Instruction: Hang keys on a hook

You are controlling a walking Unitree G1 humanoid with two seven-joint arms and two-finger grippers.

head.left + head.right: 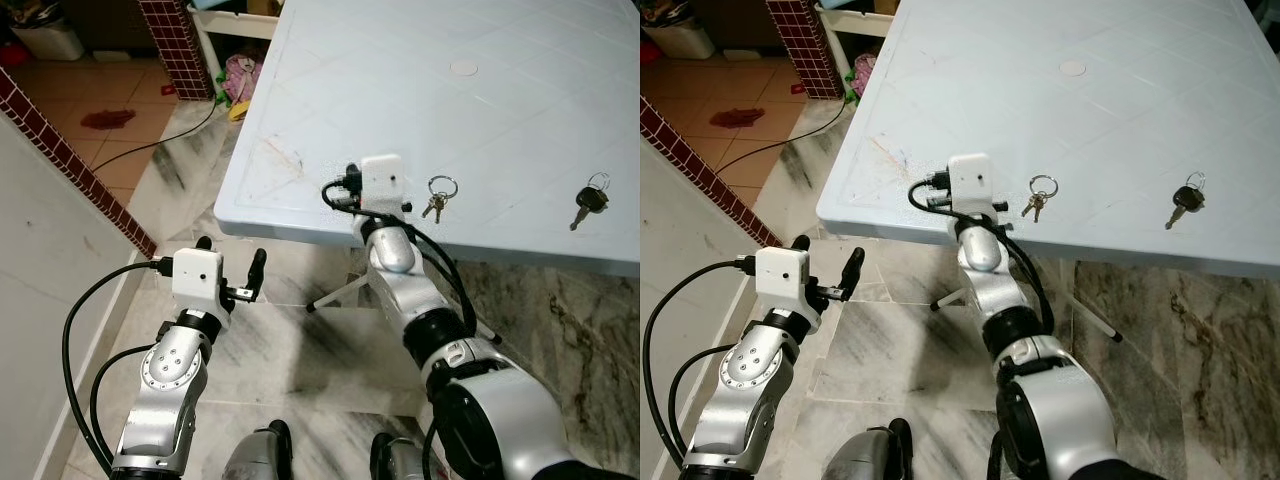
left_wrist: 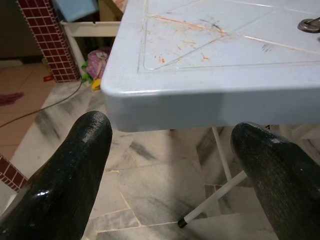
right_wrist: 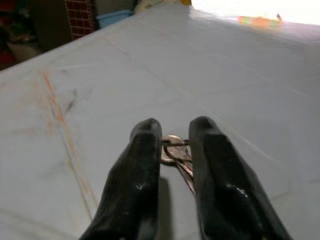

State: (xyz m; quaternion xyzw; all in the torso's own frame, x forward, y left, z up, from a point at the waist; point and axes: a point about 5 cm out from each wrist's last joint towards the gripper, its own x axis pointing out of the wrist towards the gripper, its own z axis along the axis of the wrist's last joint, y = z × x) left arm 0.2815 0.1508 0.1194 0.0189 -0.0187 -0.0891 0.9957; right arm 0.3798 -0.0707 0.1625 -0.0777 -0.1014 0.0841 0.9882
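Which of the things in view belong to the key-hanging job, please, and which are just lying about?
For the job:
- key bunch on a ring, on the table, between the right gripper's fingers
- black-headed key, further along the table; possibly also meant

Lying about:
- red cloth on the tiled floor
- black cable across the floor
- pink bag under the shelf

A pale blue table (image 1: 520, 110) fills the view from 12 to 3 o'clock, with orange scribbles (image 1: 280, 155) near its corner and a round cap (image 1: 463, 68) at 1. Marble floor (image 1: 290, 360) lies below. A brick pillar (image 1: 180, 45) stands at 11, a black cable (image 1: 165, 140) trailing at 10.
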